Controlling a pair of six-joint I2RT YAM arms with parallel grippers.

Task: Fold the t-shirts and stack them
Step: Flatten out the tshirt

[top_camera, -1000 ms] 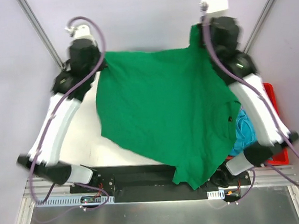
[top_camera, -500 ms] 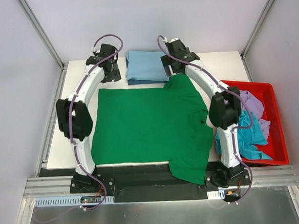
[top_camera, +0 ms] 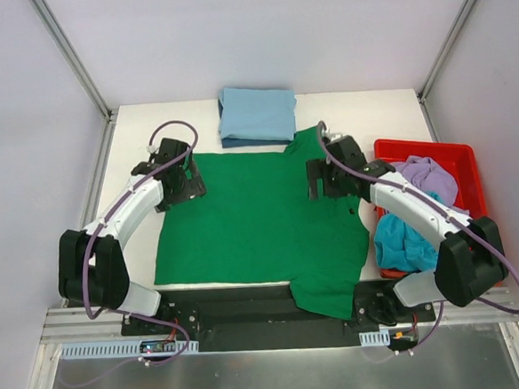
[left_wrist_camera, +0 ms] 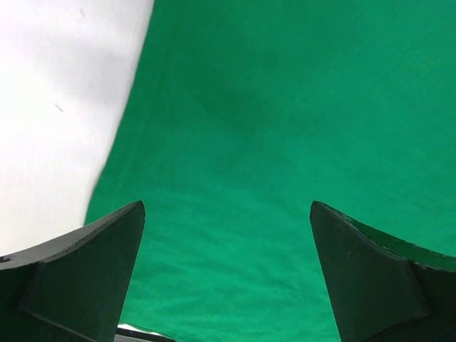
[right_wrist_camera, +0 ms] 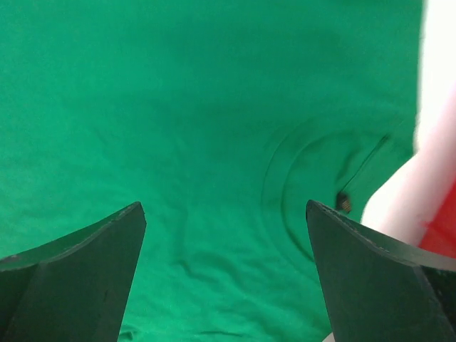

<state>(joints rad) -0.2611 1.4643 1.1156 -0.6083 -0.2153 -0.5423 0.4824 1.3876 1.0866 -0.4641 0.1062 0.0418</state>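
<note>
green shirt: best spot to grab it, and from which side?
Probably by its far edge: take the green t-shirt at the far-left corner with the left gripper and at the far sleeve with the right gripper. It lies flat, so mid-panel gives no pinch. Come from the far side, one finger under the edge.

The dark green t-shirt [top_camera: 261, 217] was seen as soft, matt cloth, fine-grained and faintly creased. The light blue t-shirt [top_camera: 256, 115] was shown as similar matt cloth. The tub [top_camera: 434, 144] was seen as glossy red plastic, and the table [top_camera: 131, 141] as smooth, matt white. Dull brushed metal was shown on the plate [top_camera: 272, 376] at the near edge.
</note>
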